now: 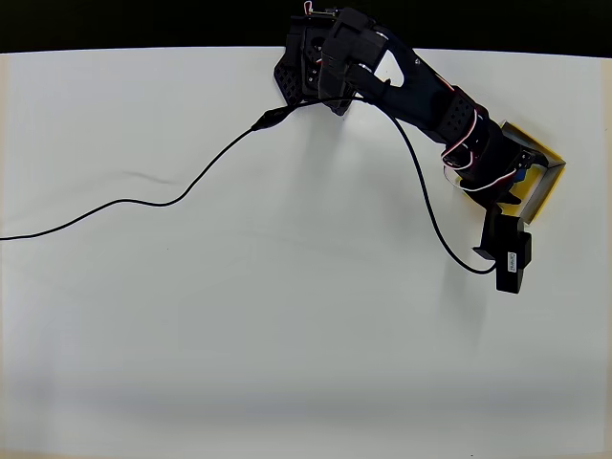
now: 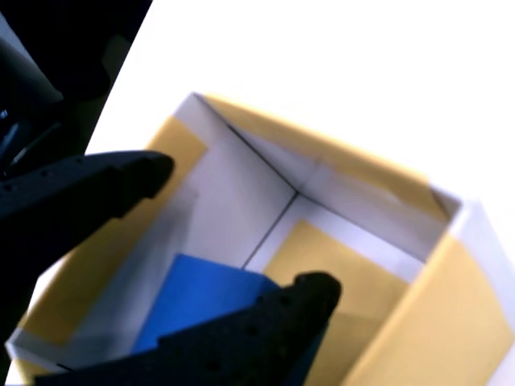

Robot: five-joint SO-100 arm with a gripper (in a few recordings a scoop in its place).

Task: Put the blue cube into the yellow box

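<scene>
In the wrist view the gripper is open over the blue cube inside the yellow box, toward six o'clock; releasing seems done.

A black plastic robot arm carries red-and-white wires at its wrist and a thin black cable; its matte black claw has dimpled fingers.

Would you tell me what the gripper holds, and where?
Nothing: the small blue cube sits loose inside the square yellow box.
</scene>
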